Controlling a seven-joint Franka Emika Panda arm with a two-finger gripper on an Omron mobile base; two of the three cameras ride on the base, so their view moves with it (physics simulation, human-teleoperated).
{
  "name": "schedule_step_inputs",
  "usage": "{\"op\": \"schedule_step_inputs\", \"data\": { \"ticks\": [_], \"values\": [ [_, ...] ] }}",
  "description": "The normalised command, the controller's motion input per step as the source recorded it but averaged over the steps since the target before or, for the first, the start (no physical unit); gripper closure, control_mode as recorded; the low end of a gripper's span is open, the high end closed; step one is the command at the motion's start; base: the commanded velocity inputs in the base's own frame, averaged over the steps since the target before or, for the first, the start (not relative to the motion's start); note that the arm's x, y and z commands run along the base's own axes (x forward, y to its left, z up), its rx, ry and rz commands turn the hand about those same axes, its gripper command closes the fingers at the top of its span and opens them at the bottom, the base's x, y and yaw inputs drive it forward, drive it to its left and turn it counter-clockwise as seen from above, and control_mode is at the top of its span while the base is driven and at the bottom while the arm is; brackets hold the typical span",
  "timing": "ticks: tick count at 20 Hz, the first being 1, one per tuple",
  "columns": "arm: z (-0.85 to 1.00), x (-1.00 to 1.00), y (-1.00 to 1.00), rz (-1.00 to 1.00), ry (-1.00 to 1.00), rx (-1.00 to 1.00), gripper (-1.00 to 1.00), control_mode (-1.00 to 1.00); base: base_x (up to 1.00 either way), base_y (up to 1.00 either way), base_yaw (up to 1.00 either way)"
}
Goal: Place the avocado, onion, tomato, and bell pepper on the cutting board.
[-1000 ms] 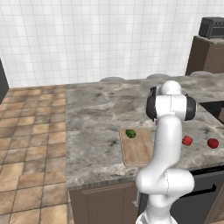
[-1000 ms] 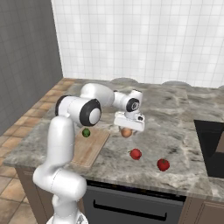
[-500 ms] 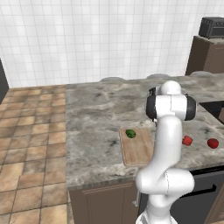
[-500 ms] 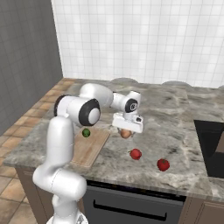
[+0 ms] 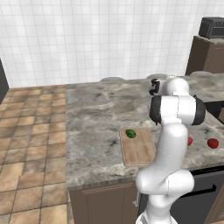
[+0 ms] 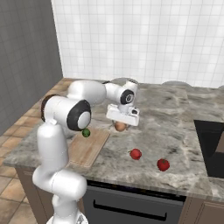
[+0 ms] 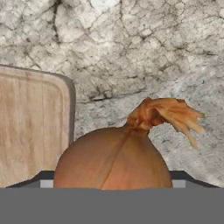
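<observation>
The tan-orange onion (image 7: pixel 113 162) is held above the grey stone counter just right of the cutting board's (image 7: pixel 30 122) corner, its papery tuft pointing away. My gripper (image 6: pixel 121 124) is over the onion (image 6: pixel 120 127), jaws shut against its two sides. The dark green avocado (image 6: pixel 86 132) lies on the far end of the wooden cutting board (image 6: pixel 89 148); the avocado (image 5: pixel 130 133) and board (image 5: pixel 139 151) also show from the left. The round red tomato (image 6: pixel 135 153) and, further right, the red bell pepper (image 6: pixel 163 164) rest on the counter near its front edge.
A dark cooktop (image 6: pixel 212 144) is set into the counter at the right. The counter's front edge (image 6: pixel 131 186) runs just beyond the red vegetables, with an oven below. A dark appliance (image 5: pixel 212 26) stands on a tall cabinet at the back right.
The jaws have closed in from wide open onto the onion. The arm has lifted the onion, and the other vegetables have stayed where they were.
</observation>
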Motion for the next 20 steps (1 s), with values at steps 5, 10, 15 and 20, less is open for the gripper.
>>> {"op": "schedule_step_inputs", "data": {
  "ticks": [5,10,15,20],
  "values": [
    [0.99,-0.57,0.64,0.01,-0.09,0.00,1.00,-1.00,0.00,0.00,0.00],
    [0.75,-0.58,0.60,0.00,-0.05,0.00,1.00,-1.00,0.00,0.00,0.00],
    [0.20,-0.35,0.56,0.00,0.00,0.00,1.00,-1.00,0.00,0.00,0.00],
    [0.00,-0.33,0.43,0.00,0.01,0.00,1.00,-1.00,0.00,0.00,0.00]
  ]
}}
